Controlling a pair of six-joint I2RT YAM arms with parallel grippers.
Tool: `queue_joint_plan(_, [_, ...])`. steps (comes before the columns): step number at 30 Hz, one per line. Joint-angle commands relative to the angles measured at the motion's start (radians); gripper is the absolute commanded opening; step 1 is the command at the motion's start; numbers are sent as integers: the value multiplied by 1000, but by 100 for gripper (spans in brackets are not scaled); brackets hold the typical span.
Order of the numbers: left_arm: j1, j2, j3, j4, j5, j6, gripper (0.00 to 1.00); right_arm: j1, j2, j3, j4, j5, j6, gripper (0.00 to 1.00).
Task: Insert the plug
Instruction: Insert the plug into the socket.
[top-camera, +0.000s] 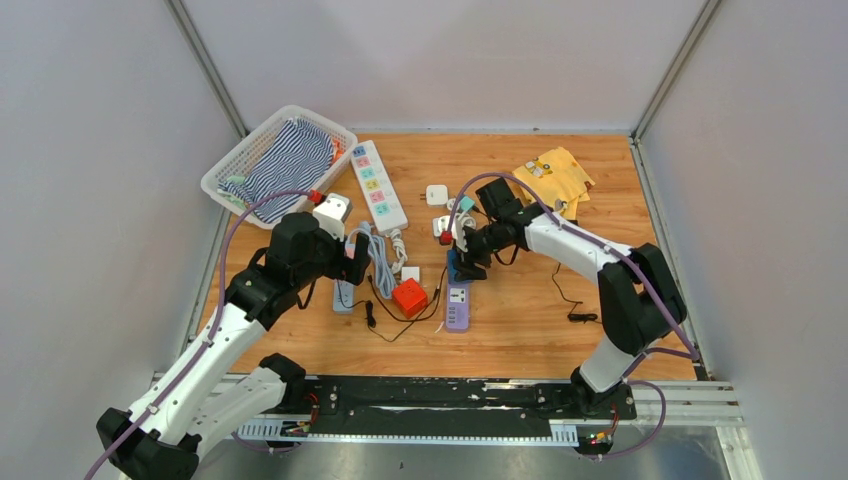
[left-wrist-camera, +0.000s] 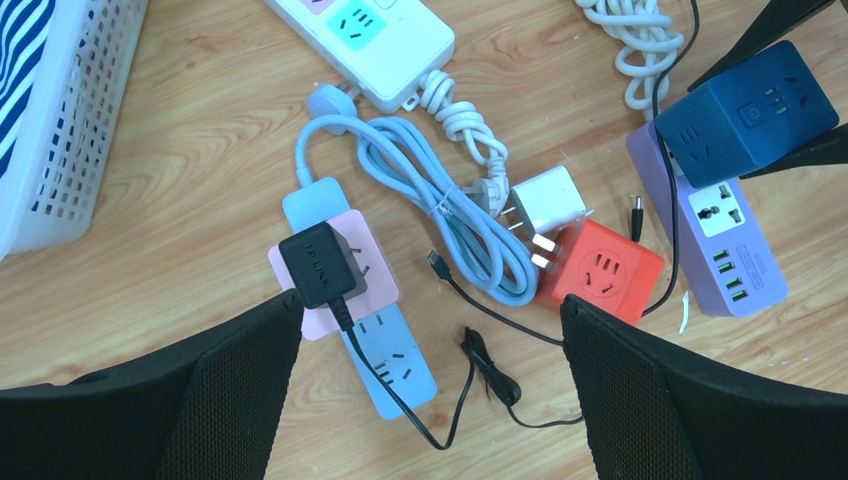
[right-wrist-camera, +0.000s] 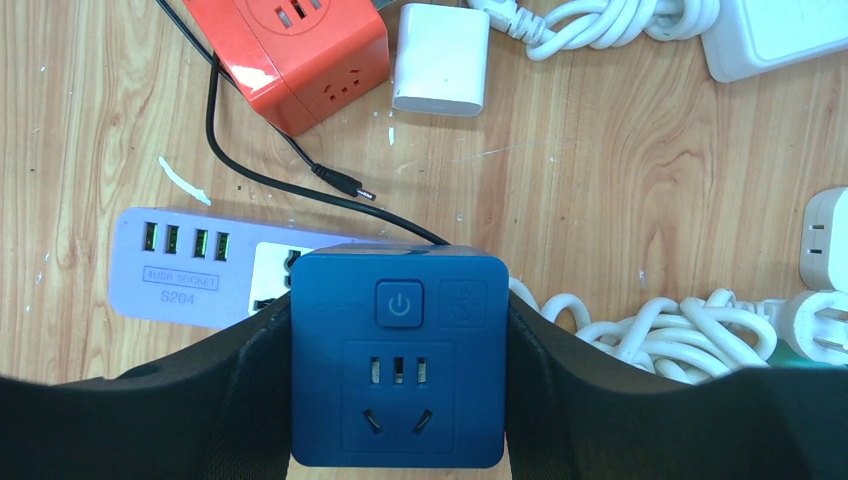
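Grip and position: the right gripper (right-wrist-camera: 398, 392) is closed part-way on a blue cube (right-wrist-camera: 398, 330), one pad on each side wall, with the cube's switch and sockets facing up. It holds the cube over the socket end of a purple strip (right-wrist-camera: 185, 270) lying on the table (top-camera: 520, 320). The left gripper (left-wrist-camera: 430, 312) is spread fully and holds nothing. It hovers over a light blue strip (left-wrist-camera: 395, 365) that carries a pink adapter (left-wrist-camera: 375, 270) and a black charger (left-wrist-camera: 318, 262).

Risks:
- The pins may miss the slots if the cube sits slightly off or twisted over the socket.
- The purple strip lies loose, with no hand on it, so a downward push could make it slide or tip.
- A black cable (right-wrist-camera: 240, 150) runs under the cube's edge and could be pinched between cube and strip.
- A red cube (left-wrist-camera: 600, 270) and a white charger (left-wrist-camera: 545, 200) lie near, and a sliding strip could knock them.

Not visible:
- The underside of the blue cube and its pins are hidden in every view.
- The socket directly beneath the cube is covered.
- Whether the cube touches the strip or hangs just above it cannot be told.
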Motion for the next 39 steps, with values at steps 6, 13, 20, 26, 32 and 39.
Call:
queue_joint_plan(6, [5,-2,-11,-10,-13,17,100,-11,-27,-46,-19,0,20,0])
queue_joint_plan(13, [5,1,-10,-8,-9,17,100,-25,-44,-76,-9,-3,37,0])
queue_joint_plan(20, [4,1,-11,-9,-13,17,100,-35,-46,-99,22,-24,47,0])
queue_joint_plan(26, [5,-1,-12,-10,-17,18,100,-49,-37,-139,102,-81,74,0])
queue_joint_plan(32, [5,0,-12,-9,-19,18,100,-47,-73,-160,112,-101,97,0])
queue_joint_plan(39, [5,0,-11,-11,-20,18,100,-51,-92,-167,130,-99,107,0])
